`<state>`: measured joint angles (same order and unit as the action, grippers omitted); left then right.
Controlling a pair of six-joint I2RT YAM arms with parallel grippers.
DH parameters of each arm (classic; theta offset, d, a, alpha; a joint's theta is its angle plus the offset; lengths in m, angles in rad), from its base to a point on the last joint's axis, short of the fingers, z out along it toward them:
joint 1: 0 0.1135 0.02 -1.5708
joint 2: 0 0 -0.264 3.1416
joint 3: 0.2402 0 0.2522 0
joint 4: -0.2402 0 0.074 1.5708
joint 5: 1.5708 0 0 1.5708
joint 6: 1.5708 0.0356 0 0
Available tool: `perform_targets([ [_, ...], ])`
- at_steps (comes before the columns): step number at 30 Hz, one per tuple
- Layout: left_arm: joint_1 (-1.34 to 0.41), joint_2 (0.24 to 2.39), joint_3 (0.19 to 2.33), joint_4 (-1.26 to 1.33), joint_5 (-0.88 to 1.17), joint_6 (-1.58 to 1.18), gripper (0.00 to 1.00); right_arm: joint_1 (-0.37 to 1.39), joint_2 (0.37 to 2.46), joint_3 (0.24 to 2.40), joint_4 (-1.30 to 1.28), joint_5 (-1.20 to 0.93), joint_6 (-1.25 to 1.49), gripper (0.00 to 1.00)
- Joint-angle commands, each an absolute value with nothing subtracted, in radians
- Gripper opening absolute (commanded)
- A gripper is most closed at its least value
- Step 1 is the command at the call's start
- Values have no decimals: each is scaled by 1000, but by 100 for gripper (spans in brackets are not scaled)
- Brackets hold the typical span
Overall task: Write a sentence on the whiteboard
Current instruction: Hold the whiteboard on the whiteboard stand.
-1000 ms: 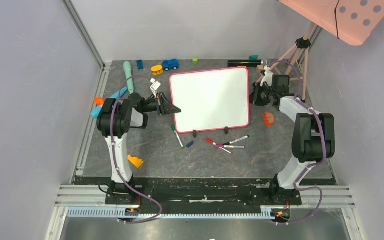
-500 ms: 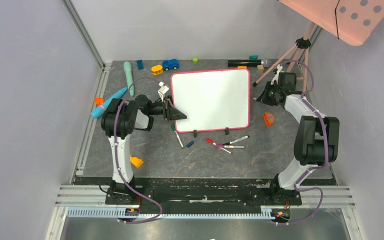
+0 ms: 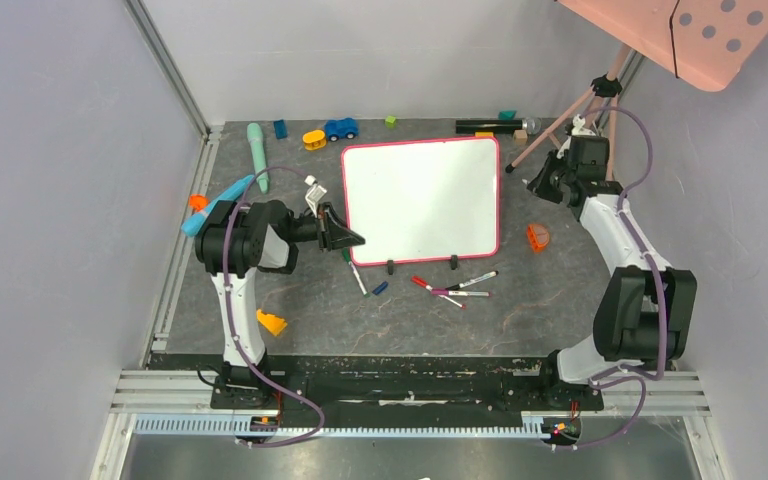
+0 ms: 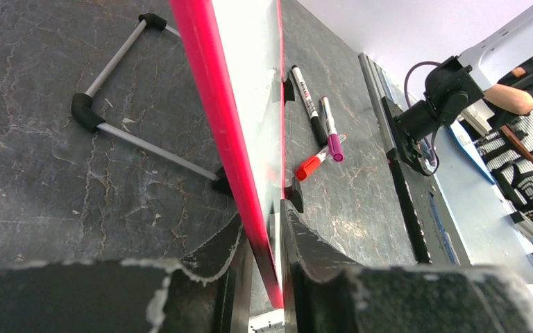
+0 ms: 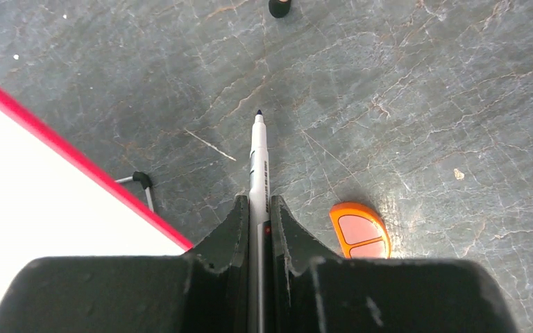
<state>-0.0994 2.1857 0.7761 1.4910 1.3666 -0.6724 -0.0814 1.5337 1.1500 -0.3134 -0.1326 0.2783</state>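
Right gripper point(image 5: 259, 208) is clamping an uncapped marker point(image 5: 258, 146), hanging off the right edge of the whiteboard point(image 3: 420, 198); left gripper point(image 4: 262, 232) is pinching its left frame. Left should be bracing firmly while the tip is coming in square. No writing showing; ink colour unclear.

No text reads on the whiteboard point(image 3: 420, 200); the marker's point(image 5: 258, 163) print blurs.

A robotics lab cell. Grey panel walls point(image 3: 50, 200) enclose the table point(image 3: 520, 320). Office chairs point(image 4: 531, 187) stand far beyond the left claw point(image 4: 264, 218).
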Motion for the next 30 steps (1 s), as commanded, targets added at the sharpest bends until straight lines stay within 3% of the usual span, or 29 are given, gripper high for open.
perform_targets([
  [1,-95,2180,804,1557,1390,-614,26,-83,1449,1177,-325,-110,295,0],
  [7,-98,2182,810,1557,1412,-608,45,-81,1395,1187,-336,-119,301,0],
  [16,-104,2187,807,1557,1435,-589,29,-59,1330,1235,-320,-124,335,0],
  [24,-100,2171,779,1557,1395,-576,40,41,1216,1239,-297,-85,337,0],
  [27,-98,2178,786,1557,1388,-583,20,79,1191,1239,-294,-83,323,0],
  [28,-97,2182,788,1557,1389,-587,4,94,1190,1239,-293,-81,319,0],
  [30,-97,2182,788,1557,1392,-581,2,124,1189,1238,-290,-79,319,0],
])
